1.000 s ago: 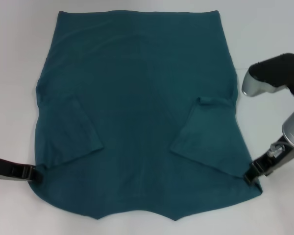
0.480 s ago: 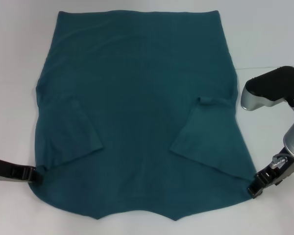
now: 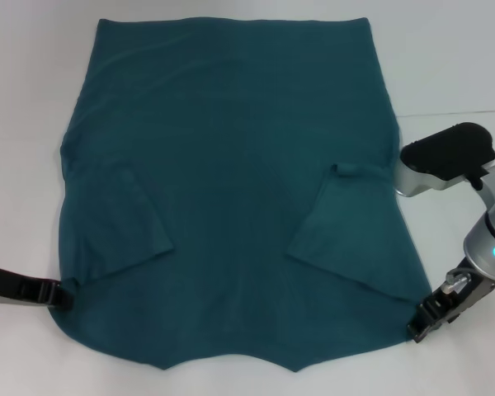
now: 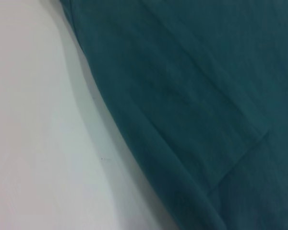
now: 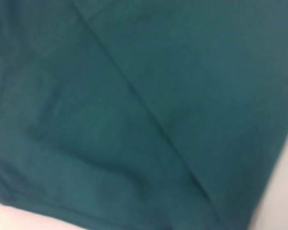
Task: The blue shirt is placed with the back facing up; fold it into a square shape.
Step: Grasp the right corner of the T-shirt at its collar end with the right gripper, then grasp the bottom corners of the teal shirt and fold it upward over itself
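Lying flat on the white table (image 3: 25, 82), the blue shirt (image 3: 231, 190) has both sleeves folded inward. The left gripper (image 3: 59, 294) touches its near left edge, the right gripper (image 3: 418, 323) its near right corner; whether either is clenched cannot be told.

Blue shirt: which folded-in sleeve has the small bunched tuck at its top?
The sleeve on the robot's right side of the blue shirt; the left sleeve lies flat.

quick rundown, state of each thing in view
blue shirt: spread flat on the table, both sleeves folded inward, body not yet folded
left claw: low at the shirt's near left edge
right claw: low at the shirt's near right corner
table: white, under the shirt
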Controlling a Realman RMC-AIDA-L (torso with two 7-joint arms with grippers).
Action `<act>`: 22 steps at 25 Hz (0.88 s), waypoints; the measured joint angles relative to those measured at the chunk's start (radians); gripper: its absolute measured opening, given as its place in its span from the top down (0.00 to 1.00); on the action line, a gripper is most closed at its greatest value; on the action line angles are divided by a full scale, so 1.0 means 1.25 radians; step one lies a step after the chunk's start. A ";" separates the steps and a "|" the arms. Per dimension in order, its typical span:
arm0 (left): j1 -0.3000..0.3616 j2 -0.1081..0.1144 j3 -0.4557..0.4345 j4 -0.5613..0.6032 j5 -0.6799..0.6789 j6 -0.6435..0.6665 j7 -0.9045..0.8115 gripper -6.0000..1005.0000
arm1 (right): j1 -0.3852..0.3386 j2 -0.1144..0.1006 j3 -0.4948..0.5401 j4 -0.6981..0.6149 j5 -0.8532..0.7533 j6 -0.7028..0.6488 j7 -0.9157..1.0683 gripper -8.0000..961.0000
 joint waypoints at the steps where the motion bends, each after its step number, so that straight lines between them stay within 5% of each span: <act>1: 0.000 0.000 0.000 0.000 0.000 0.000 0.000 0.95 | -0.001 0.000 -0.002 0.000 0.008 0.000 -0.002 0.23; 8: 0.000 0.000 -0.001 0.000 0.000 0.000 0.001 0.95 | -0.006 -0.002 -0.004 0.000 0.035 0.006 -0.014 0.29; 10: 0.000 0.000 -0.001 0.000 0.000 0.001 0.002 0.95 | -0.007 -0.002 -0.003 0.000 0.036 0.010 -0.014 0.55; 16: 0.000 0.000 -0.001 0.000 0.000 0.001 0.004 0.95 | -0.008 -0.004 0.005 -0.007 0.053 0.037 -0.017 0.80; 22: 0.004 0.000 -0.011 0.000 0.000 0.000 0.009 0.95 | -0.002 -0.008 0.020 -0.009 0.072 0.049 -0.052 0.93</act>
